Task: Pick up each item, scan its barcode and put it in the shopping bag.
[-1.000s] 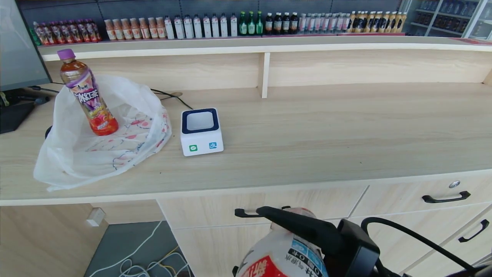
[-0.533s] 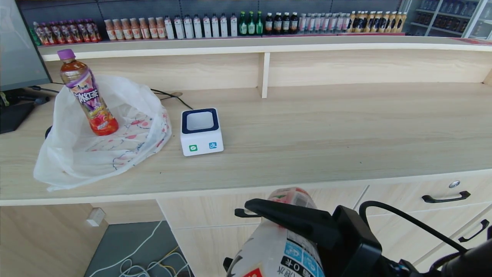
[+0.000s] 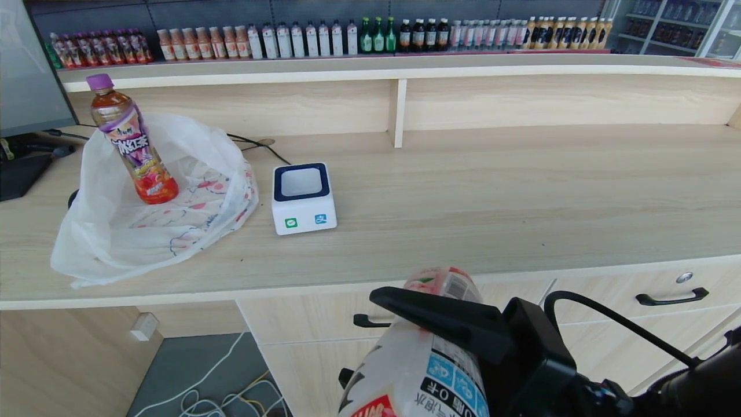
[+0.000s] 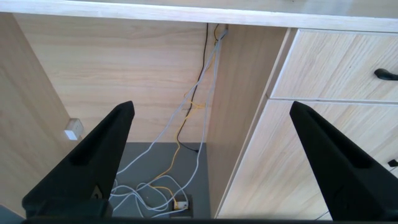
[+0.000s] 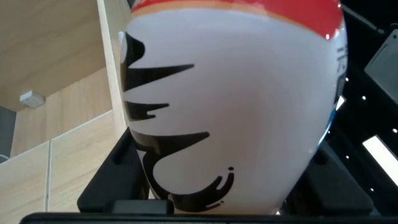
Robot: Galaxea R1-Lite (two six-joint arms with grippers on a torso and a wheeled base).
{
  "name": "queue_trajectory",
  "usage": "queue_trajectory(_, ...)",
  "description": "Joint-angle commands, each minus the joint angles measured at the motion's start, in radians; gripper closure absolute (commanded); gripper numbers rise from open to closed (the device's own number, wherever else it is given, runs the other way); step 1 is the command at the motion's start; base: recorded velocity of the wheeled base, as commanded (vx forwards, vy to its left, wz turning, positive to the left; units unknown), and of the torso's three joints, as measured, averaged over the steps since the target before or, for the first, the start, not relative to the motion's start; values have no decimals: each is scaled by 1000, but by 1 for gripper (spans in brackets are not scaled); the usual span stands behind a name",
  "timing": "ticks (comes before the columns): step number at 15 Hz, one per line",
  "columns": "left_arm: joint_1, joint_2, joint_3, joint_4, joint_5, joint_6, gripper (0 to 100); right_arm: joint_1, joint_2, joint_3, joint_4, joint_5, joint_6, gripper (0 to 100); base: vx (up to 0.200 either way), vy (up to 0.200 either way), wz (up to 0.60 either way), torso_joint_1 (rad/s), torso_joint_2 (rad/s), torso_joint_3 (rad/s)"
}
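White bottle gripped in right tool, below counter edge

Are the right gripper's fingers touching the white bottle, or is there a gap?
Touching. In the right wrist view the white bottle sits wedged between the right gripper's fingers, with no gap.

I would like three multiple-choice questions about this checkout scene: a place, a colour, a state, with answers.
1. Where does the tea bottle stand? A) on the spread shopping bag B) on the floor C) in a drawer
2. What colour is its cap? A) green B) purple C) white
3. The right gripper is: A) open B) shut on a white bottle C) shut on a drawer handle
Answers: 1 A, its base rests on the bag's plastic; 2 B, the cap shows purple; 3 B, the jaws clamp the bottle from both sides.
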Motion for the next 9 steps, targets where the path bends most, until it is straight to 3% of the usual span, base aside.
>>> queue_trajectory(1, 1, 0, 0, 0, 0, 0, 0, -2, -4, -6, -1, 0, -22, 100, 0, 0, 0, 0, 0, 0)
queue_trajectory(9, 1, 0, 0, 0, 0, 0, 0, -12, 6, -19, -1, -1, -42, 100, 0, 0, 0, 0, 0, 0)
